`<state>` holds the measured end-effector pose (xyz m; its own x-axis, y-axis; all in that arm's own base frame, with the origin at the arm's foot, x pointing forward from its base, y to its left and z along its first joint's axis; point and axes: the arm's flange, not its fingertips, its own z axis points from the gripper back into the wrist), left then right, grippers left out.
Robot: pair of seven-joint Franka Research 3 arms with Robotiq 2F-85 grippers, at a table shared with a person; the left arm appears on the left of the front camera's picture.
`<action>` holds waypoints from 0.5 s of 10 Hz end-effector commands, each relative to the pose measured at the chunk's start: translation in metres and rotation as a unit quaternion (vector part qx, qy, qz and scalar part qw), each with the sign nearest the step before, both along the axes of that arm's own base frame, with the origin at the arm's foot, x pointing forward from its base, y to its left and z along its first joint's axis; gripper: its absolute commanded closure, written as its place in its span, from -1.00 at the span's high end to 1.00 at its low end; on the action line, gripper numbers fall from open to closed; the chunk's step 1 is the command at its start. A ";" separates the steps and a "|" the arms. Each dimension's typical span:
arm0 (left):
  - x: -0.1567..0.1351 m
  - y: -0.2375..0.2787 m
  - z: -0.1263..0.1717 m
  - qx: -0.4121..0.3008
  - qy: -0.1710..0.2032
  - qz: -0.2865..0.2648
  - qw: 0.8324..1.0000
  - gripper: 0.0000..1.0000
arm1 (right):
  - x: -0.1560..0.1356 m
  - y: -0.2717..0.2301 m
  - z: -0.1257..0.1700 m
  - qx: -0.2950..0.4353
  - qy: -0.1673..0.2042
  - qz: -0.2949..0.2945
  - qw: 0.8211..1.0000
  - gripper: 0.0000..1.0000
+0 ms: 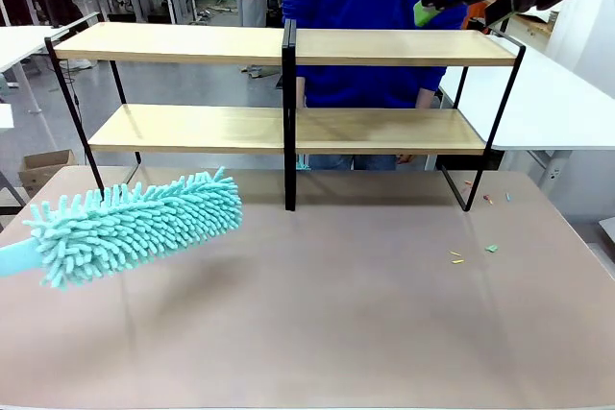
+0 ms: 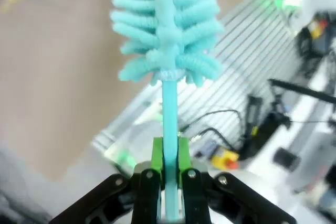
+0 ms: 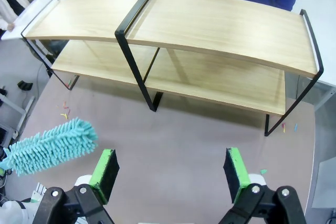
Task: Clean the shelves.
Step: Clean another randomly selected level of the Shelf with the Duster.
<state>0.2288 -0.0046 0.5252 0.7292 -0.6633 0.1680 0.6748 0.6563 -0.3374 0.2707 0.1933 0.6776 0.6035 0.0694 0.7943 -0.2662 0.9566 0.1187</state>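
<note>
Front cam is looking across the table at the shelves, mid-frame. Right wrist cam is looking down on the same shelves from high up. Left wrist cam is sitting v. close on the duster; front cam is sharing it, lower left.

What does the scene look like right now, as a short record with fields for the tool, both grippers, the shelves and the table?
tool: teal duster, fluffy head above the table, in front of the rack
left gripper: shut on the duster's handle
right gripper: open, empty, high above the table, facing the rack
shelves: two tiers of bare wooden boards in a black frame
table: small coloured scraps near the rack's right foot
person: blue top, behind the rack
</note>
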 end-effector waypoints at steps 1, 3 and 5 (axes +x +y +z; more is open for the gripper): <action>-0.018 0.023 -0.075 -0.111 -0.097 -0.171 0.974 -0.74 | 0.001 -0.001 0.001 0.002 0.000 0.000 1.000 1.00; 0.005 0.039 -0.065 -0.173 -0.141 -0.130 0.966 -0.74 | 0.001 -0.001 0.001 0.002 0.000 0.000 1.000 1.00; 0.014 0.088 -0.027 -0.225 -0.155 -0.084 0.958 -0.74 | 0.001 -0.001 0.001 0.002 0.000 0.000 1.000 1.00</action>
